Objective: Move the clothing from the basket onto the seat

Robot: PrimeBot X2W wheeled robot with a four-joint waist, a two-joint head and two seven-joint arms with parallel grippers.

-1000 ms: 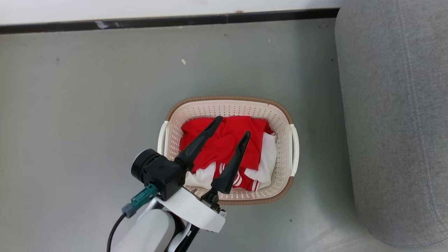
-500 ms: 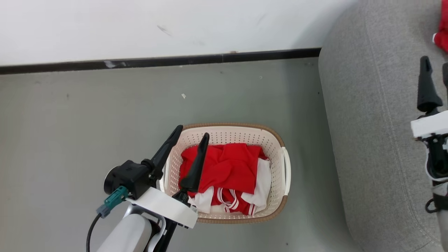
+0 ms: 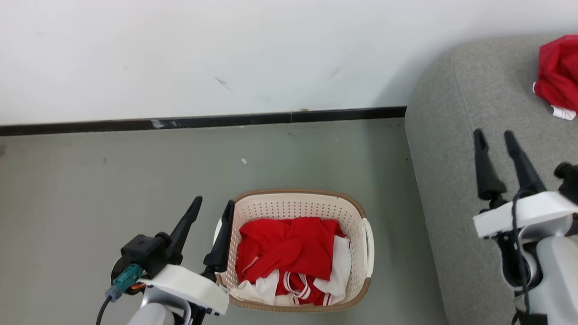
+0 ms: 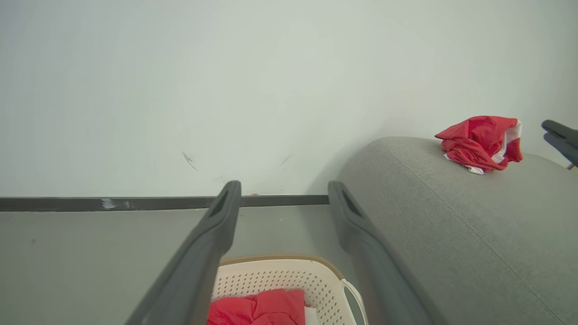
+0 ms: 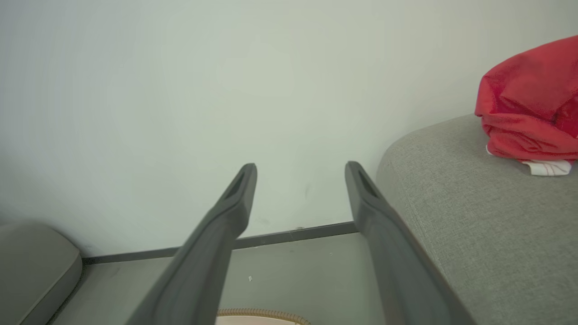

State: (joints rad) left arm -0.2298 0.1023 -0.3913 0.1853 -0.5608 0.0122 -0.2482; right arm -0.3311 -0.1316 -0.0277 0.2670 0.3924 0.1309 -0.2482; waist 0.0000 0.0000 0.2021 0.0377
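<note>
Grey floor runs under everything, and on it, nearest the robot, stands the basket. The left gripper hovers just outside the basket's left side, jaws spread wide with nothing between them. One finger lines up with the left handle in the head view; I cannot tell whether it touches. Inside the basket the clothing lies in a crumpled heap, red folds on top, white panels and striped trim at the near end.

It looks light, limp and rather slick, so it should drape and stretch when lifted. A deep pinch on the raised red fold near the middle seems the safest hold, since an edge could slide out. Tangled pieces may come up together, and the light basket could shift.

Farther right, the right gripper hangs over the seat, equally wide and empty. Beyond it one red garment already rests on the seat, near the white wall.
</note>
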